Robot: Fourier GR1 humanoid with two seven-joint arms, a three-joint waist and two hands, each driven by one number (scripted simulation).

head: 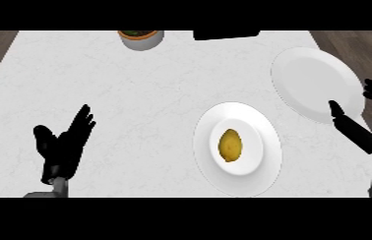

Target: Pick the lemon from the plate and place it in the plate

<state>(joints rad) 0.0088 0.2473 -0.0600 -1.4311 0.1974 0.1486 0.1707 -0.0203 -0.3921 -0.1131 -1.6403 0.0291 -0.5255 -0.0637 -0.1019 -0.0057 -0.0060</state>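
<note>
Lemon sits in the middle of the near white plate, lying lengthwise away from the robot, untouched by either hand. That plate rests on the white marbled counter, lower centre-right of the head view. A second white plate, bare, lies further back and to the right, near the counter's right edge, apart from the first plate. Left hand shows at the lower left, fingers straight and spread, pointing up and slightly right, thumb out to the side, holding nothing; grey forearm just visible under it at the bottom edge. It is well apart from the lemon plate. Right hand comes in from the right edge, only partly in view: dark fingers extended straight, their tips over the lower rim of the far plate, nothing in its grasp, looks relaxed rather than curled. At the back edge, a grey pot with dark contents, and beside it to the right a black block, cut off by the top of the view.
</note>
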